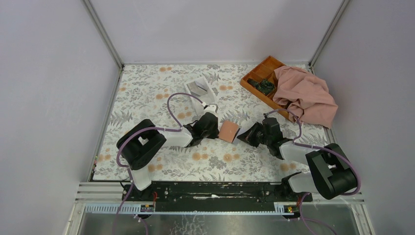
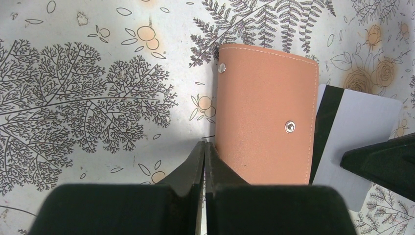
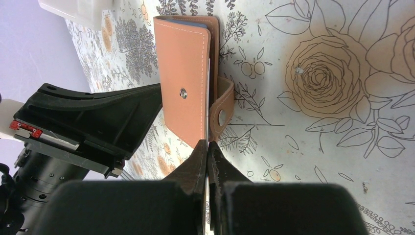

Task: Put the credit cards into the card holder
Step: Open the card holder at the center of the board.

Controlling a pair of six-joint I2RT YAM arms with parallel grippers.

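The tan card holder point(image 1: 228, 131) lies between my two grippers near the table's middle. In the left wrist view the card holder point(image 2: 266, 107) shows its snap face, and a pale credit card point(image 2: 362, 127) with a black stripe sticks out from under its right edge. My right gripper point(image 3: 207, 143) is shut on that card, seen edge-on, which runs in behind the holder's front leaf point(image 3: 183, 73). A blue card edge point(image 3: 195, 22) shows between the leaves. My left gripper point(image 2: 205, 144) is shut, its tips against the holder's left edge, with nothing seen between them.
An orange compartment tray point(image 1: 259, 73) with a dark item point(image 1: 264, 86) stands at the back right, partly under a pink cloth point(image 1: 306, 95). A white box point(image 1: 198, 87) lies behind the left gripper point(image 1: 217, 128). Side walls close in the table.
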